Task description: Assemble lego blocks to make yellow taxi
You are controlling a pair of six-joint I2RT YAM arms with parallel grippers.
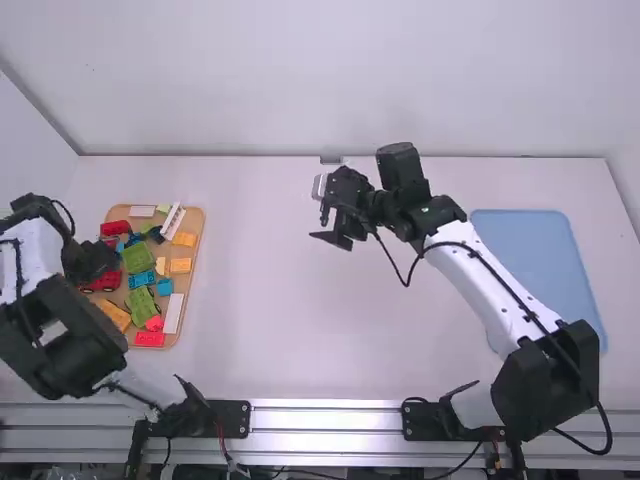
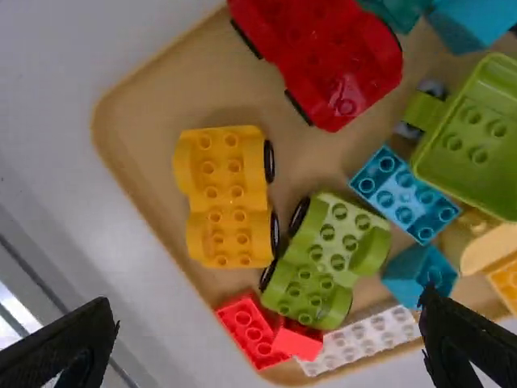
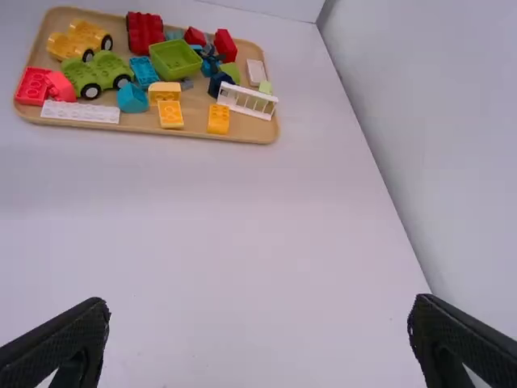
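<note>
Now, the left pincer (image 1: 92, 262) is widely open and holds nothing, above the tray (image 2: 129, 121), in which the yellow car base (image 2: 229, 198) lies beside the green car base (image 2: 327, 255). The right pincer (image 1: 322, 225), also open and empty, is over the worktop (image 1: 270, 280).

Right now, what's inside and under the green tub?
Inside the green tub I see round bumps on its floor. I can't see what's underneath; the tub covers it.

No words, numbers, labels or signs can be read on anything here.
</note>
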